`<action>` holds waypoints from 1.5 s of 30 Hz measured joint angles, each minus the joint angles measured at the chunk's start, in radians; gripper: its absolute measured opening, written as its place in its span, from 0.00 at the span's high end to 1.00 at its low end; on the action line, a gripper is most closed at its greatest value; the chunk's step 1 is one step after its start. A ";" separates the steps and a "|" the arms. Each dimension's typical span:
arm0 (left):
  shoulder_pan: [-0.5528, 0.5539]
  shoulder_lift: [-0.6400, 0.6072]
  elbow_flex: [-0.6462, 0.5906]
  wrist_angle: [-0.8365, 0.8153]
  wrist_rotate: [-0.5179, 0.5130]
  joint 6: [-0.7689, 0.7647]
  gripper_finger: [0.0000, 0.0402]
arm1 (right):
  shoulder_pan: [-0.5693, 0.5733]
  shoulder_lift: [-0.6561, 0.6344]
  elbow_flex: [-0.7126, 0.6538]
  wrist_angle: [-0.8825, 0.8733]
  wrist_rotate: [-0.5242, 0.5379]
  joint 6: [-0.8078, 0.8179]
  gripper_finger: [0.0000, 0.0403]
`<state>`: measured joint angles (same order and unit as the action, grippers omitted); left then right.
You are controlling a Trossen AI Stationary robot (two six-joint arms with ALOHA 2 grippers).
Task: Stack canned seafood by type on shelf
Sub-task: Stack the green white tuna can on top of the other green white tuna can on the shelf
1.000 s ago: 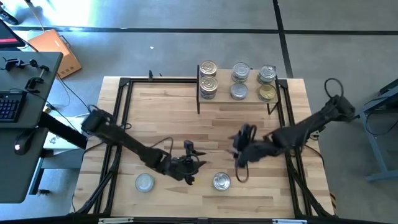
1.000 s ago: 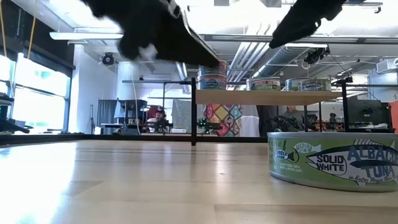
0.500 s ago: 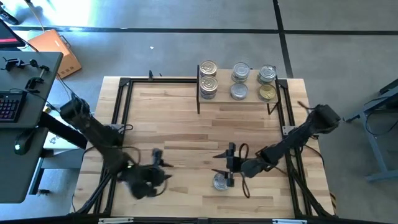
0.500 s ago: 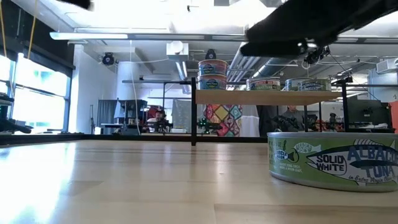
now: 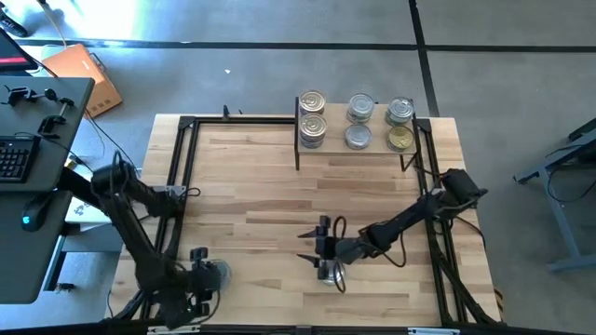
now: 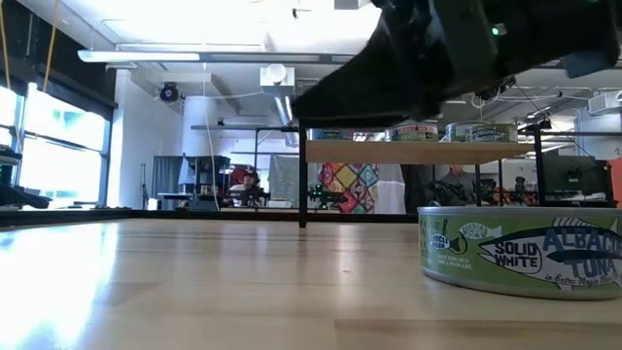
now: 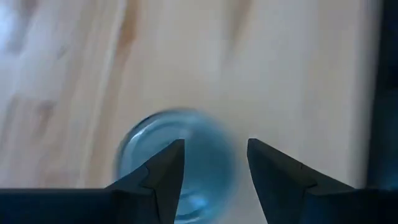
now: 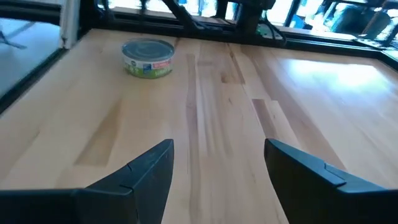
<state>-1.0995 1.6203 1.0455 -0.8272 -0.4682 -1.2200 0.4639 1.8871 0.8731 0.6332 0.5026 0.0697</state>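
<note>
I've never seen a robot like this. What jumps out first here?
Two dark arms reach over a wooden table, each gripper hovering above a loose tin: the left gripper near the front left corner, the right gripper at front centre. At the back, a small shelf already holds stacked tins.

light: bright, daylight windows far left | glare: table sheen | blur: left wrist tin soft

Ahead of my right gripper the tabletop lies open; one tin stands far ahead, off to one side. Directly under my left gripper a tin sits, bare wood around it.
</note>
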 joint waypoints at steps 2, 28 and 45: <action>0.015 0.049 -0.001 -0.057 0.025 -0.031 0.60 | -0.008 0.000 0.005 -0.003 -0.012 -0.003 0.40; 0.393 0.044 -0.192 0.755 -0.356 0.955 0.94 | -0.022 0.010 0.011 0.026 -0.091 -0.031 0.40; 0.231 0.072 -0.215 0.499 -0.229 0.341 0.97 | -0.158 0.204 0.218 -0.093 -0.468 -0.488 0.22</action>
<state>-0.8681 1.6920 0.8301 -0.3281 -0.6970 -0.8788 0.3054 2.0914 1.0915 0.5405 0.0348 -0.4186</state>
